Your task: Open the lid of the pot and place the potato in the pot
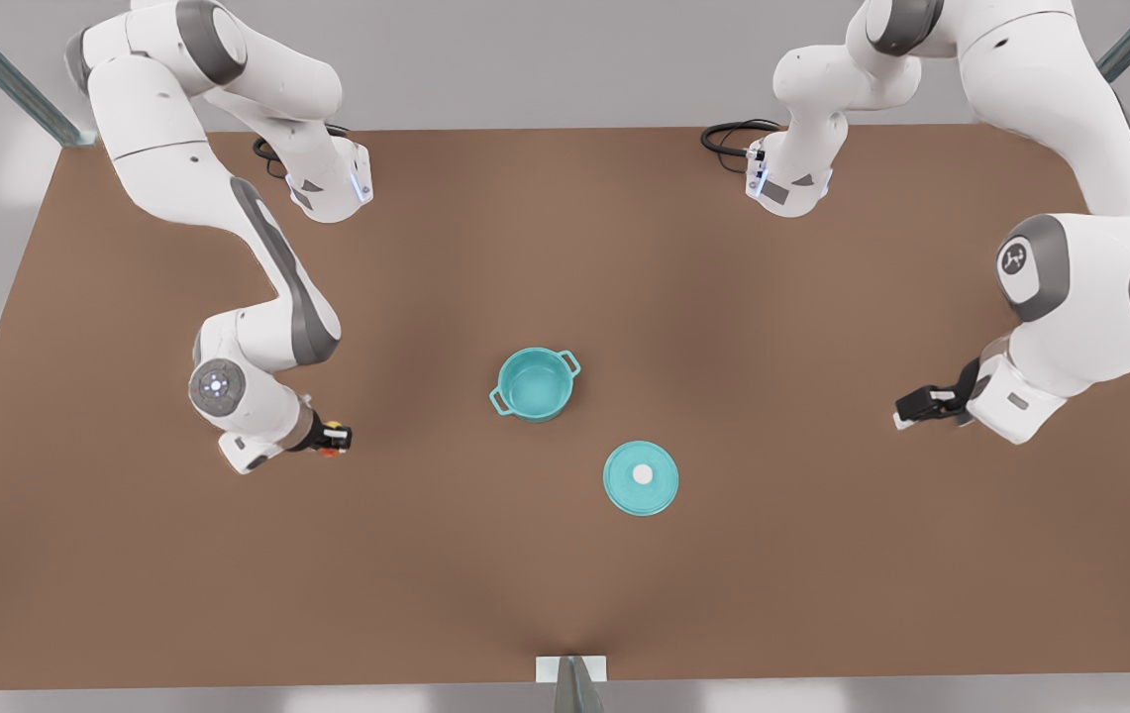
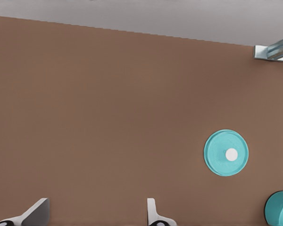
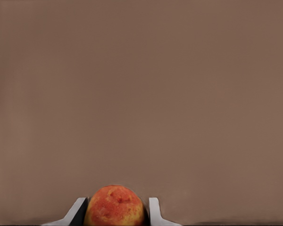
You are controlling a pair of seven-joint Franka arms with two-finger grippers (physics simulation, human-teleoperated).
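The right gripper (image 1: pixel 335 437), at the front view's left, is clenched on the potato (image 3: pixel 115 205), and the open pot (image 1: pixel 534 384) lies well apart toward the table's middle, so this arm is the one to carry across. The pot lid (image 1: pixel 641 477) rests flat on the table (image 1: pixel 565 248) near the pot. The left gripper (image 1: pixel 906 408) waits with fingers (image 2: pixel 153 214) spread, holding nothing. The potato's lower half is cut off.

A flat, matte brown worktop (image 1: pixel 822 555) carries the things. A small round teal pot (image 1: pixel 535 384) with two loop handles stands open near its middle. A flat round teal lid (image 1: pixel 641 478) with a white knob lies just beside the pot, apart from it.
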